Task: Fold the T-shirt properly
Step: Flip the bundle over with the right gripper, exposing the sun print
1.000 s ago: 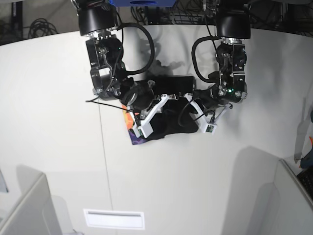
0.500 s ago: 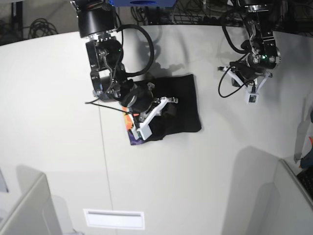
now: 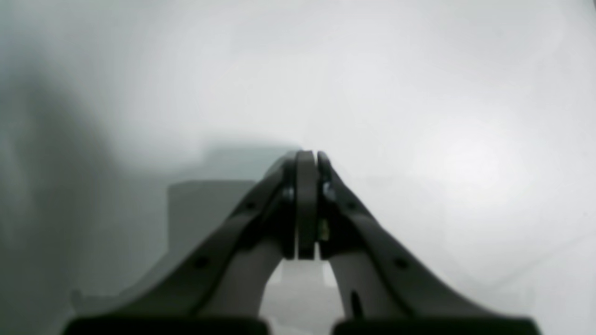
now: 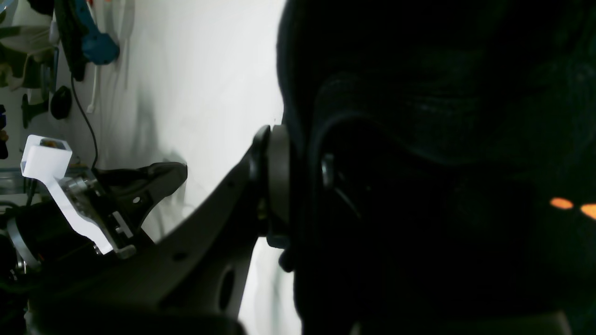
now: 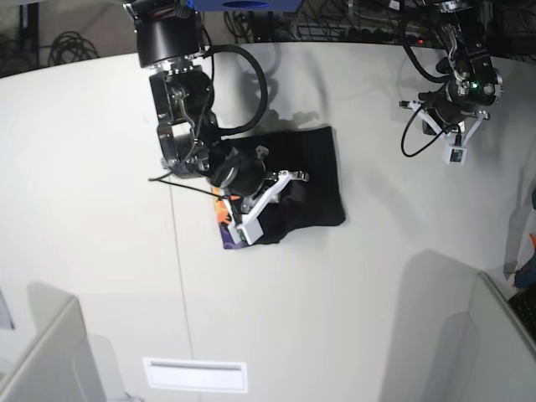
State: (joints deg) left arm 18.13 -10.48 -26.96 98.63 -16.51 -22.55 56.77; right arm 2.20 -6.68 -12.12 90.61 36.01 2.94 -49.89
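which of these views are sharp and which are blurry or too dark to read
Base view: evenly lit and sharp, the folded black cloth T-shirt clear on the white table. Left wrist view: hazy, background out of focus, only the shut left gripper crisp. Right wrist view: the shirt is underexposed to near black, while the table is brightly lit; the right gripper merges into the cloth.

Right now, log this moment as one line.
shirt: folded, on table | right gripper: on shirt, grip unclear | left gripper: shut, empty, off shirt
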